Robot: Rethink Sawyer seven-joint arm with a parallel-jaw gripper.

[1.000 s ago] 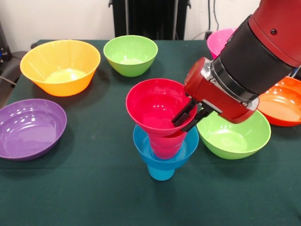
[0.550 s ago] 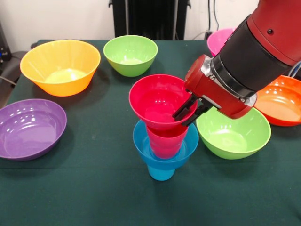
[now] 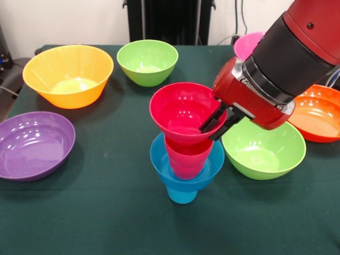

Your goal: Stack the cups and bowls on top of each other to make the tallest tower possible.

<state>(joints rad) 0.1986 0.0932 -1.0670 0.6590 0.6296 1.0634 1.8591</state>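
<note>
The arm (image 3: 297, 58) runs out of the picture at the top and right edges. It hides most of the pink bowl (image 3: 245, 45) behind the gripper (image 3: 217, 126) and part of the orange bowl (image 3: 319, 114), which the right edge also cuts. The red bowl (image 3: 183, 111) covers the red cup's (image 3: 186, 159) rim, and the fingertips perhaps pinch that bowl's wall.

bowls (image 3: 35, 144) on green table (image 3: 95, 212)

Robot lab: green-clothed table (image 3: 79, 212), black equipment rack (image 3: 170, 21), wall cables (image 3: 243, 18).
</note>
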